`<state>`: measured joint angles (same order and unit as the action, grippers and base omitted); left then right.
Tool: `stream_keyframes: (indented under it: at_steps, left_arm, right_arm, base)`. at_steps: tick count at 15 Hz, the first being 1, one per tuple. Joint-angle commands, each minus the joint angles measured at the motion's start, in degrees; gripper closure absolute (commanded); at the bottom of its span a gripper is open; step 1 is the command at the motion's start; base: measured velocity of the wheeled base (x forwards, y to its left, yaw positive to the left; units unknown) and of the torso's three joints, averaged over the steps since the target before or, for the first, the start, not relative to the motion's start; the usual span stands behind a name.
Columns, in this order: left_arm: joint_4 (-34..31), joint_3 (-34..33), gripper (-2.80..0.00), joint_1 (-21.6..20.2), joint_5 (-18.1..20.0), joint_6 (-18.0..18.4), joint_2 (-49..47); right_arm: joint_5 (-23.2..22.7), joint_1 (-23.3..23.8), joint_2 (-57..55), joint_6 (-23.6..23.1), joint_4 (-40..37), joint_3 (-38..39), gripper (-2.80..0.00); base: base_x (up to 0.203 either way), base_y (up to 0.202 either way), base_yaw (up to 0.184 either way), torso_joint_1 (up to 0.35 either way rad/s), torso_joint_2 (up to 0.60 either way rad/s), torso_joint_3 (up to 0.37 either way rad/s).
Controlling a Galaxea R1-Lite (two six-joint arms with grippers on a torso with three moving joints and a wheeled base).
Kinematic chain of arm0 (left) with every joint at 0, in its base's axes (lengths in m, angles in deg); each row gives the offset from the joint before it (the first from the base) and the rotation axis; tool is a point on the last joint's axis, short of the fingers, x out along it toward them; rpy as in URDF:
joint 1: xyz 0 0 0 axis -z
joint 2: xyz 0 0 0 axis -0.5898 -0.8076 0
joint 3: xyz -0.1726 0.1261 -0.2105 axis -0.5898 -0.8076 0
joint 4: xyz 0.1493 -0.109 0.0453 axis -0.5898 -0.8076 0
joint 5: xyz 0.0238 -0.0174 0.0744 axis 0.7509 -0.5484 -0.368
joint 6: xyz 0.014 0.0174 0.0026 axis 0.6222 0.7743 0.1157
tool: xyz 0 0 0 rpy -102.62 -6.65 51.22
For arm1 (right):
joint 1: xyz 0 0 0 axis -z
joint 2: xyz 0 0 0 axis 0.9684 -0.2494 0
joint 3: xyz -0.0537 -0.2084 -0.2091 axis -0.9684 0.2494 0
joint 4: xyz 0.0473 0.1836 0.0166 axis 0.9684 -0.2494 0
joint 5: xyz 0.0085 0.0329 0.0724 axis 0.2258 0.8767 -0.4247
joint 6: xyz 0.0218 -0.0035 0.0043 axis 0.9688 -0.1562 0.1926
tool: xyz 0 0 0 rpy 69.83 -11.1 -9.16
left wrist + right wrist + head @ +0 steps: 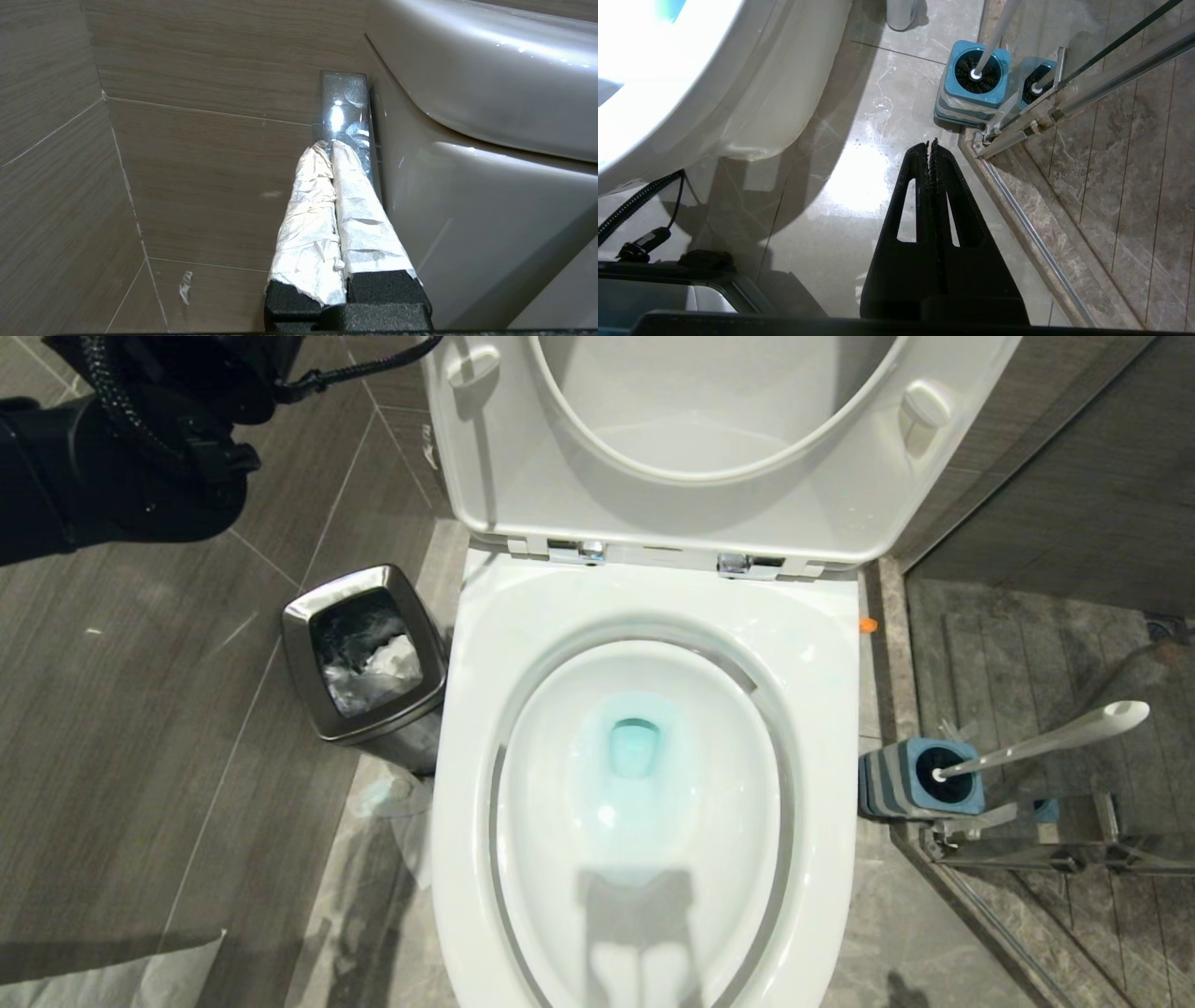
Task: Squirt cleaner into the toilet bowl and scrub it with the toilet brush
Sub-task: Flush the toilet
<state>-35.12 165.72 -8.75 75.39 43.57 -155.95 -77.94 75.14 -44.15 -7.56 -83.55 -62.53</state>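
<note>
The toilet bowl (pixel 644 607) fills the middle of the head view, with its seat and lid raised. Turquoise cleaner (pixel 635 747) tints the water at the bottom. To the right of the bowl the toilet brush (pixel 1055 739) leans in its blue-topped holder (pixel 901 784) on the floor. My left arm (pixel 112 457) hangs at the upper left. The left gripper (pixel 329 143) is shut and empty, its white-wrapped fingers pointing at the wall tiles beside the bowl's outer wall (pixel 490 210). The right gripper (pixel 930 144) is shut and empty above the floor tiles, a short way from the holder (pixel 973 100) and the brush's handle (pixel 994 32).
A square steel waste bin (pixel 308 616) with crumpled paper inside stands against the bowl's left side. A glass shower door with a metal hinge (pixel 1074 845) stands right behind the brush holder. A white sheet (pixel 112 980) lies at the lower left.
</note>
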Motion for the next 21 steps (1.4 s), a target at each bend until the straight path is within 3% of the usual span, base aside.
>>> stream_keyframes:
  at_steps: [1, 21]
  left_arm:
    - [0.1, 0.0, 0.00, 0.0, -0.1, 0.0, -1.5]
    - [4.2, 0.0, 0.00, 0.6, -0.1, -0.4, -5.8]
  right_arm:
    - [0.0, 0.0, 0.0, 0.0, 0.0, 0.0, 0.00]
    - [0.0, 0.0, 0.0, 0.0, 0.0, 0.1, 0.00]
  base:
    - [0.000, 0.000, 0.000, 0.000, 0.00, 0.000]
    - [0.000, 0.000, 0.000, 0.000, 0.00, 0.000]
